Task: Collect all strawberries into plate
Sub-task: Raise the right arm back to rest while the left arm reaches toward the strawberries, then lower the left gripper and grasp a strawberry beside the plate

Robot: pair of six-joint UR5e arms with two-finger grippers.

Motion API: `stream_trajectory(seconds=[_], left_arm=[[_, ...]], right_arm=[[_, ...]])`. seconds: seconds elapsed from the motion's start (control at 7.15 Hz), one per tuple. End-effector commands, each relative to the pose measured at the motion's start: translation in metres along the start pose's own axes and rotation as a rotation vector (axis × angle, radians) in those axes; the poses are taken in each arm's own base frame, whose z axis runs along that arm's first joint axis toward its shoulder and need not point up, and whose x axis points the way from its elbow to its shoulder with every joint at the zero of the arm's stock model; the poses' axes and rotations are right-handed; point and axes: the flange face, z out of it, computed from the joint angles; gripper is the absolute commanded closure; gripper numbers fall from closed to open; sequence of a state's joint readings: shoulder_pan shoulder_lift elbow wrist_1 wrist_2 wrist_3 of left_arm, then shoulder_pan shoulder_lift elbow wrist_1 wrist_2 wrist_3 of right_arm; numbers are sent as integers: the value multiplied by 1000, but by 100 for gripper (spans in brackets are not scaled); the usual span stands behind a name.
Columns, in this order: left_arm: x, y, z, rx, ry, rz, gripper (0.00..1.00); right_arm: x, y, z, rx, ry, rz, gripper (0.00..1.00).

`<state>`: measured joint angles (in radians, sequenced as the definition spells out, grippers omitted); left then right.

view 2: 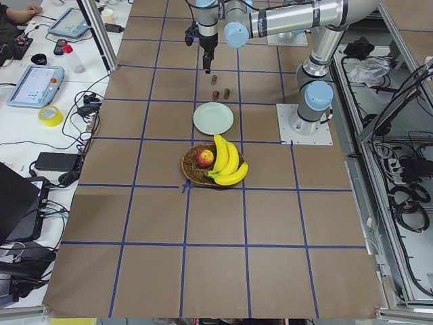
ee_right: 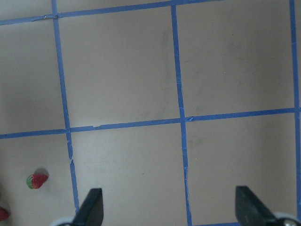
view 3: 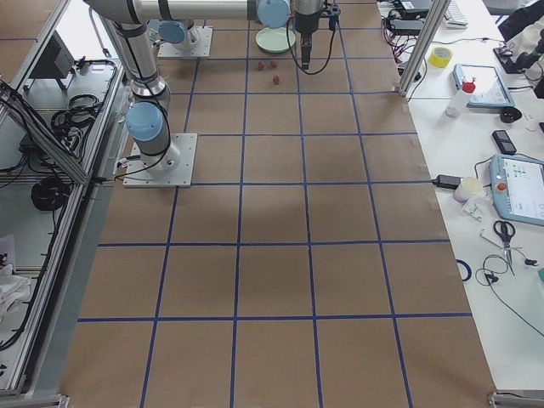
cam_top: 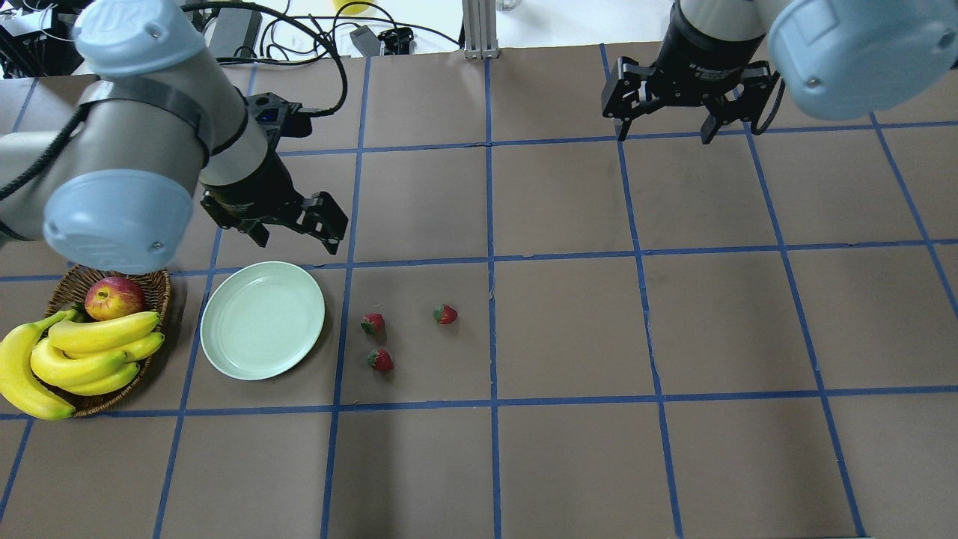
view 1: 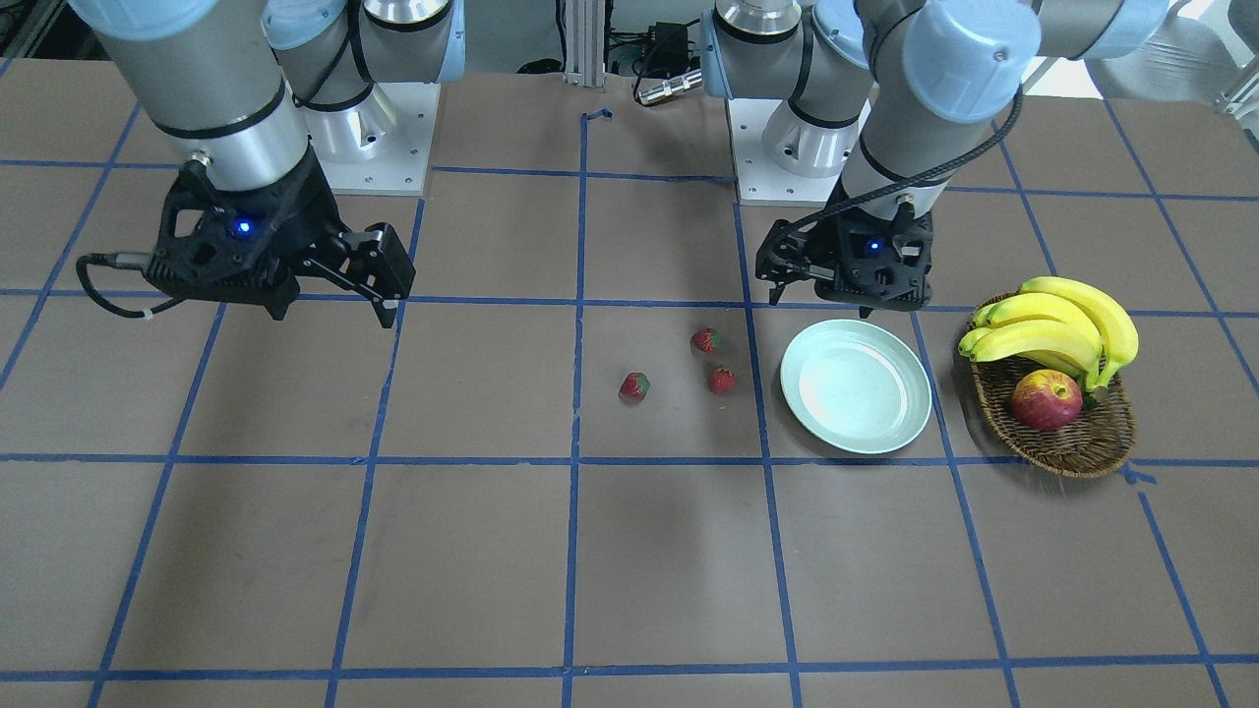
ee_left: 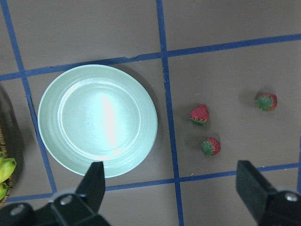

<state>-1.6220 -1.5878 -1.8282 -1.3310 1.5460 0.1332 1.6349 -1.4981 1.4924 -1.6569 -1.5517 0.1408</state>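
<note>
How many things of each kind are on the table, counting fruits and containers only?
Small red strawberries with green caps: 3
Round pale mint-green plate: 1
Brown wicker basket: 1
Red-yellow apple: 1
Bunch of yellow bananas: 1
Total: 7

The left arm and right arm are formed of silver-grey tubes capped in pale blue, with small screws. Behind the black jaws, black housings lit by a blue light are mounted. Black cables are looped beside them.
</note>
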Motion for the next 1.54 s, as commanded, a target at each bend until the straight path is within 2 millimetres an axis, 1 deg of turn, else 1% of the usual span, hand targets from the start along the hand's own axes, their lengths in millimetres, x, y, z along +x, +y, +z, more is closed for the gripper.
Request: stream_trajectory(seconds=[0.0,0.14,0.28,0.42,0.56,0.7,0.84,0.98,1.12,1.4], left_arm=[[63,8,59,4,43,72,0],[77,11,93,11,163,80,0],[78,9,115,25,180,83,0],[79,4,133,12,181,87,0],[79,-6,147,42,187,91,0],[81,-14,163,49,185,96,0],[81,-17,178,34,183,96,0],[83,-20,189,32,183,97,0],[84,-23,194,47,185,101,0],[87,-24,208,21,188,101,29]], right_arm=[[-4,11,-36,-6,5,-11,0],[-4,11,-35,-18,4,-16,0],[1,9,-38,-13,4,-17,0],[1,8,-38,-11,5,-64,0],[3,9,-36,-15,35,-172,0],[2,10,-36,-15,35,-175,0],[2,10,-33,-19,34,-176,0],[2,10,-32,-21,32,-175,0],[2,10,-31,-21,29,-173,0],[2,11,-31,-22,35,-175,0]])
